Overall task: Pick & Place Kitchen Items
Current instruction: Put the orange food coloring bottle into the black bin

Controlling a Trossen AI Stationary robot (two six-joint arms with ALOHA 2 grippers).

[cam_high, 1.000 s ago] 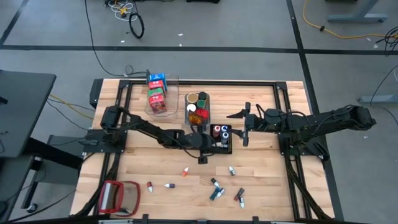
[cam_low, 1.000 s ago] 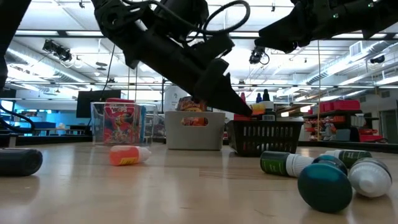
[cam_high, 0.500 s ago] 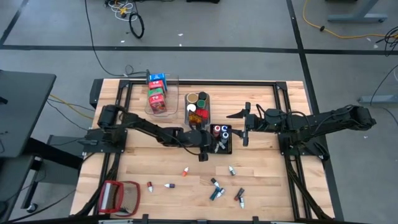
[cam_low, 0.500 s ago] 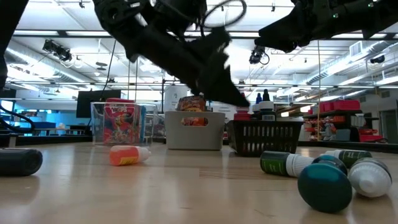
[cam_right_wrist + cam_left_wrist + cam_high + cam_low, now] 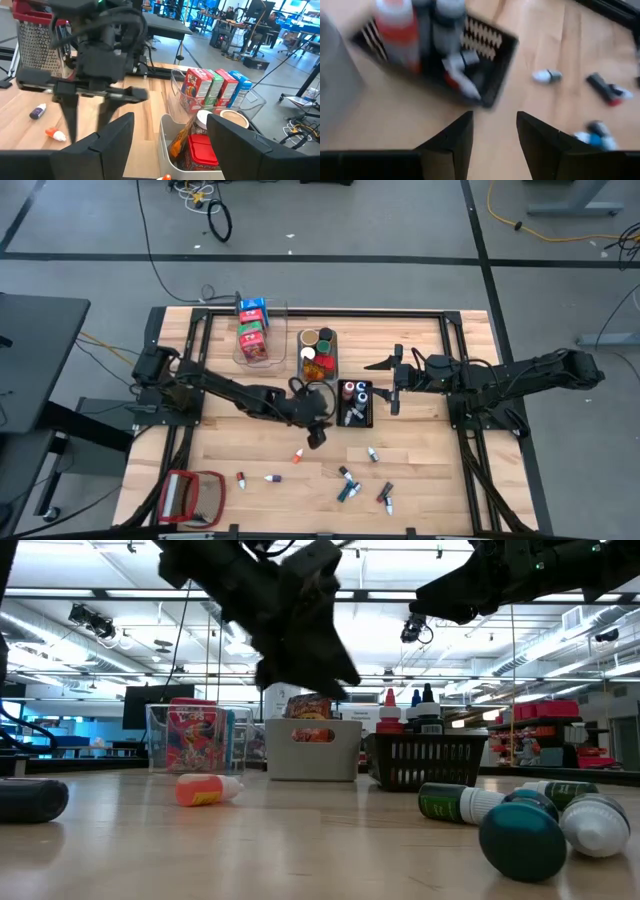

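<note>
My left gripper (image 5: 317,437) hovers open and empty above the table, just near-left of the black bin (image 5: 366,418); its wrist view (image 5: 494,131) looks at that bin (image 5: 500,75), where several small bottles (image 5: 395,30) stand or lie. My right gripper (image 5: 388,383) waits open and empty in the air at the bin's right (image 5: 170,145). Several little bottles lie loose on the near half of the table, among them an orange one (image 5: 298,455) (image 5: 205,790). Cartons (image 5: 252,330) stand in the clear bin, and jars (image 5: 318,350) in the grey bin.
A red-framed grater (image 5: 190,495) lies at the near left corner. Loose bottles (image 5: 347,485) (image 5: 386,496) (image 5: 241,477) lie scattered near the front edge. The three bins stand in a row at the table's middle and far side. Bare wood shows at the far right.
My left gripper has drawn back from the black bin toward the table's near edge and a little to the left. A red-capped bottle now shows upright in the bin in the low view where the gripper's tip stood. My right arm has kept still.
</note>
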